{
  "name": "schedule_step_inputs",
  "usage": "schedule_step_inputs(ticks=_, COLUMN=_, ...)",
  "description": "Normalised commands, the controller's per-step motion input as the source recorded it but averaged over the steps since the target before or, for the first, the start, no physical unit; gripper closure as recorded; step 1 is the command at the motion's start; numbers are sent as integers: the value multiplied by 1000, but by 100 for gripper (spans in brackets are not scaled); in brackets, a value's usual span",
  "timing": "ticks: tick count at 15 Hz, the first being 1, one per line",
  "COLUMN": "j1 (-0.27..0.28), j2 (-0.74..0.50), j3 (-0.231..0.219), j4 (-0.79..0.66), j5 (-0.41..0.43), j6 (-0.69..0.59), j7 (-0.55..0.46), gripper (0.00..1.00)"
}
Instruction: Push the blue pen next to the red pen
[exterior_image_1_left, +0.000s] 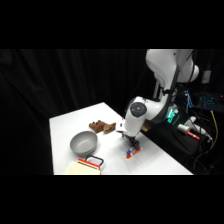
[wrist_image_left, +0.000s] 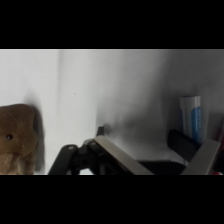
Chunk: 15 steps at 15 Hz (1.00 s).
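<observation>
- A white robot arm reaches down over the white table (exterior_image_1_left: 65, 127), its gripper (exterior_image_1_left: 131, 144) low at the tabletop near the table's right side in the side view.
- The red pen (exterior_image_1_left: 131, 153) lies on the table directly below the gripper, showing as a small red-orange streak.
- A speck of blue shows just above the red pen at the gripper's tip in the side view; this looks to be the blue pen (wrist_image_left: 192, 117), though the gripper covers most of it there.
- In the wrist view the blue pen appears as a pale barrel with a blue side, standing lengthwise at the right of the picture, just beyond the right finger (wrist_image_left: 202, 159).
- The left finger (wrist_image_left: 117, 156) slants across the lower middle of the wrist view, well apart from the right one, so the pincer stands open with nothing between its fingers.
- A brown plush toy (exterior_image_1_left: 102, 127) lies on the table behind and left of the gripper; its edge fills the wrist view's lower left.
- A grey bowl (exterior_image_1_left: 83, 143) sits left of the gripper, nearer the table's front.
- A tan block with a red-and-black handle (exterior_image_1_left: 85, 165) rests at the table's front edge, just in front of the bowl.
</observation>
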Motion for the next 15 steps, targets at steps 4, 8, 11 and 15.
schedule_step_inputs(ticks=4, j1=-82, j2=-299, j3=-32, j4=-61, j5=-237, j6=-215, j7=142, gripper=0)
schedule_step_inputs(ticks=8, j1=-149, j2=-547, j3=89, j4=-182, j5=-227, j6=-358, j7=105, gripper=0)
schedule_step_inputs(ticks=11, j1=-280, j2=-630, j3=249, j4=-194, j5=-173, j6=-385, j7=36, gripper=0)
schedule_step_inputs(ticks=15, j1=-360, j2=-569, j3=311, j4=-148, j5=-36, j6=-304, j7=-88, gripper=0)
